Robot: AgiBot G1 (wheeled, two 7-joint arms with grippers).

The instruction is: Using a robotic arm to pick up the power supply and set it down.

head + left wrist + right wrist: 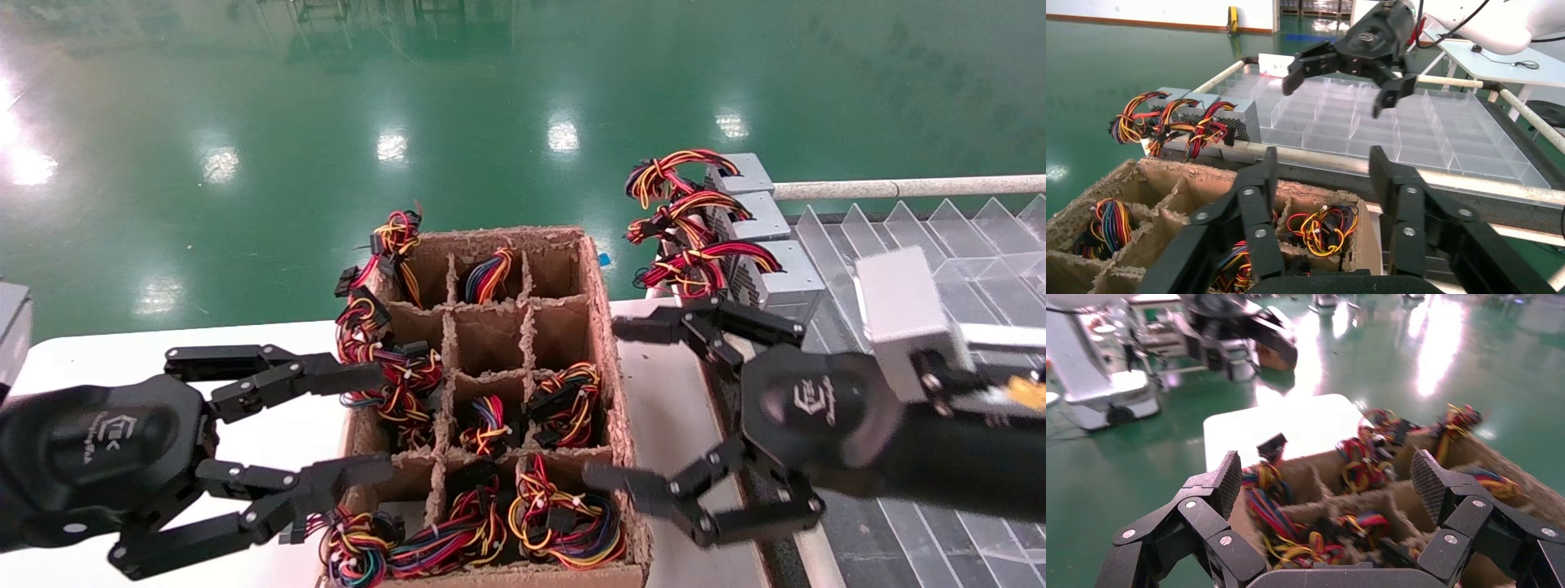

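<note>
Silver-grey, the power supply point(772, 278) lay nearest of three boxes on the clear divider tray point(940, 245), its red wire bundle point(695, 265) trailing toward the cardboard crate point(601, 327). Just before it the right gripper point(629, 408) hung spread, empty; the left gripper point(359, 425) idled, likewise unclenched. Best approach, I judged: straddle the casing, clear of the wires.

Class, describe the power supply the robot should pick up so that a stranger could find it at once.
Look right of the cardboard box to the clear tray. Three grey boxes line its edge; the power supply is the nearest, by the right gripper, its wires mostly red.
</note>
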